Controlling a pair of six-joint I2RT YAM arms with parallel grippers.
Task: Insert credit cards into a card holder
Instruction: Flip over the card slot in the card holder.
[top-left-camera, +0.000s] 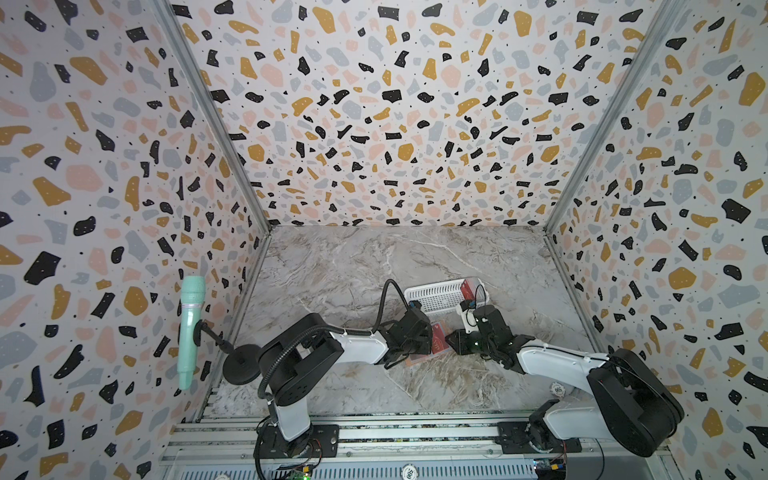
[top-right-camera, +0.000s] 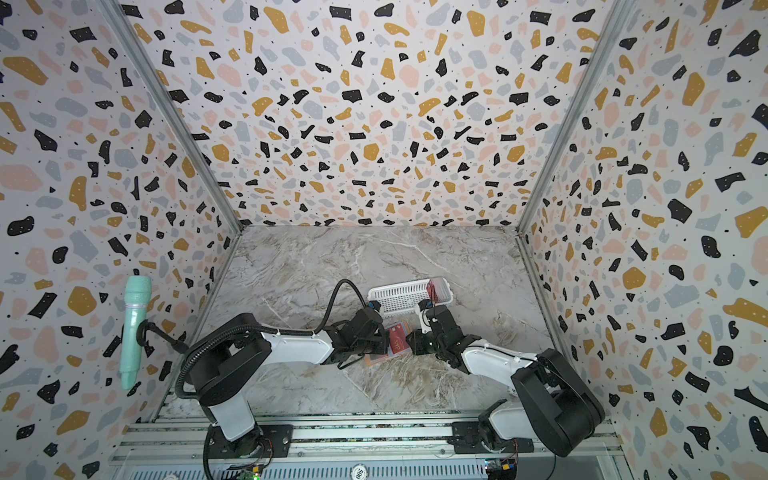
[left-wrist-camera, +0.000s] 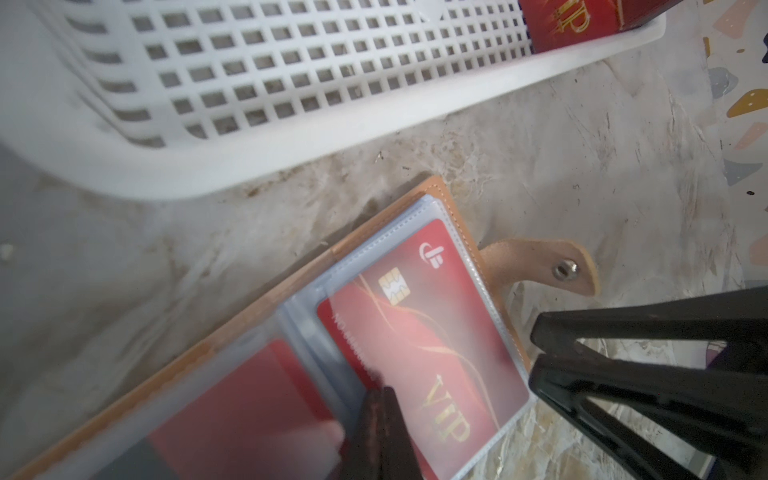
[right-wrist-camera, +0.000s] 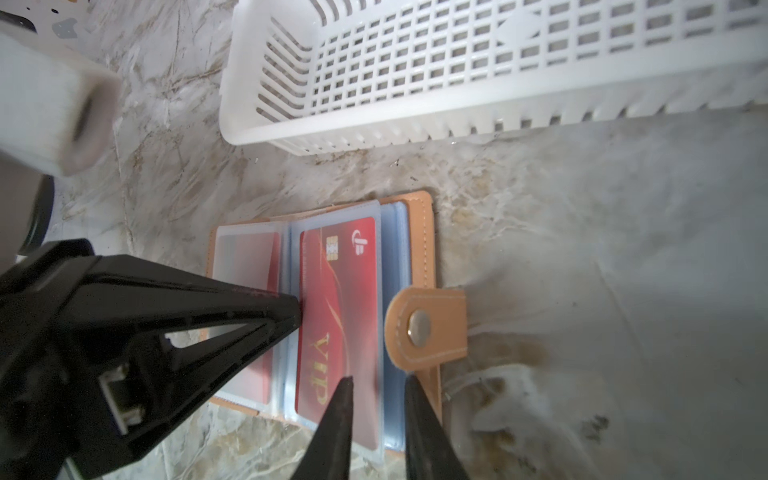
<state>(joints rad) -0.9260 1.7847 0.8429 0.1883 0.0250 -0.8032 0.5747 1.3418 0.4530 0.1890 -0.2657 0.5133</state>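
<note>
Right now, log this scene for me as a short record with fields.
card holder: open flat on the table
sleeved card: red, inside a clear sleeve
second card: red, in the facing sleeve
basket: white, behind the holder, a red card at one end
left gripper: shut, tips at the sleeved card's inner edge
right gripper: open, fingers either side of the sleeve's outer edge

Top views high; wrists close, seemingly sharing card holder (left-wrist-camera: 536, 259) (right-wrist-camera: 420, 237).

White shells, black joint housings on left arm (top-left-camera: 361, 343), right arm (top-left-camera: 552, 361). Black cable loop (top-left-camera: 389, 282) over left. Tapered black: left gripper (right-wrist-camera: 296, 316), right gripper (right-wrist-camera: 378, 384).
</note>
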